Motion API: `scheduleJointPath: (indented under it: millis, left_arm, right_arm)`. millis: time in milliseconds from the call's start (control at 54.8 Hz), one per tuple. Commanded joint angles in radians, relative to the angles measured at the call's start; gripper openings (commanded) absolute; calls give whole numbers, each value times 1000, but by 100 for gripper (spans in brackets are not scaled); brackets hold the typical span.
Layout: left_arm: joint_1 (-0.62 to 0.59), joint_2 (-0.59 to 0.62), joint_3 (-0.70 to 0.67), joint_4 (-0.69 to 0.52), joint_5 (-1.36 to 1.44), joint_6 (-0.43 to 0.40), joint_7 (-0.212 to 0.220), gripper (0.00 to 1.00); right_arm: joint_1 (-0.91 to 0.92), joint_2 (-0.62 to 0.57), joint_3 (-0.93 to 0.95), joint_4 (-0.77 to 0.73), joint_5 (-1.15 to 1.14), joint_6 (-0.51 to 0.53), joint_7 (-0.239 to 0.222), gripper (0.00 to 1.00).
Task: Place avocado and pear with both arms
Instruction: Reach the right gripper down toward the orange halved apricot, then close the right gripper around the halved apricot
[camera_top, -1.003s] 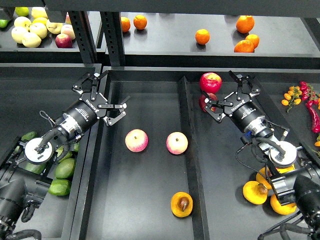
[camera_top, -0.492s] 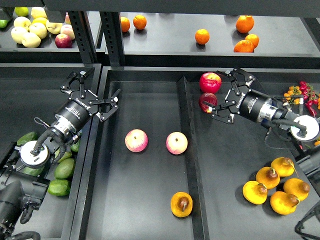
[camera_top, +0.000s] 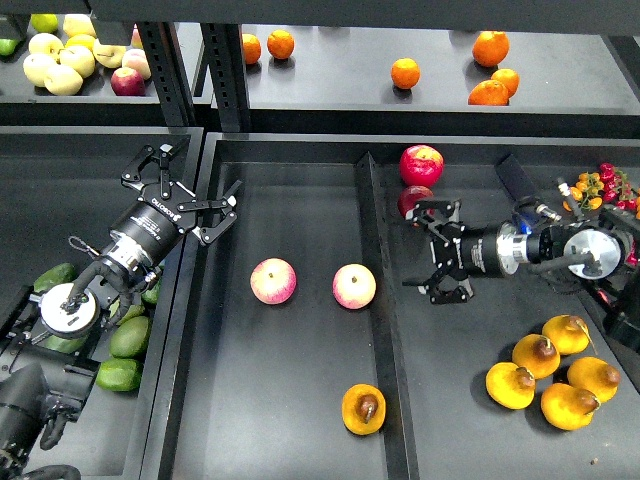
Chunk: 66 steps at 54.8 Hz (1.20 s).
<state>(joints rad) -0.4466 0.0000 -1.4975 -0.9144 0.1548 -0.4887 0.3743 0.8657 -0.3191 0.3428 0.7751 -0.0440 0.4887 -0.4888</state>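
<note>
A pear (camera_top: 363, 408), orange-yellow with a dark brown hollow, lies at the front of the middle tray (camera_top: 300, 190). Several more like it (camera_top: 545, 372) lie at the front right. Green avocados lie in the left bin, partly under my left arm; the brightest green one (camera_top: 118, 375) is nearest the front. My left gripper (camera_top: 198, 175) is open and empty over the rim between the left bin and the middle tray. My right gripper (camera_top: 414, 250) is open and empty, pointing left, low over the right tray just below a dark red apple (camera_top: 412, 198).
Two pink-and-yellow apples (camera_top: 272, 280) (camera_top: 353, 286) lie mid-tray. A red apple (camera_top: 421, 163) sits at the back of the right tray. A divider (camera_top: 378, 300) separates the middle and right trays. Oranges (camera_top: 404, 72) and pale apples (camera_top: 60, 60) are on the back shelf, chillies (camera_top: 600, 185) at far right.
My right gripper swung down and toward me, from beside the red apples to below them, now pointing left. My left gripper moved left a second ago and has since held still.
</note>
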Motion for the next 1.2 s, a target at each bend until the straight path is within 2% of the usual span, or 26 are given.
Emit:
scheduleJointPath:
  millis: [0,164,638,1185]
  left_arm:
    - [0,0,0,3,0,0,0,99]
    - [0,0,0,3,0,0,0,99]
    - [8,0,10,6,0,0,0,99]
    - [8,0,28,20,0,0,0,99]
  right_arm:
    - [-1,2,-116,49,-46,0,0,100]
    - [-28,-3,-159,79,-158,0,0,100]
    - [-62,5,-173,81,-168,0,0,99]
    - [-131,94,-173,33,-205,0,0,99]
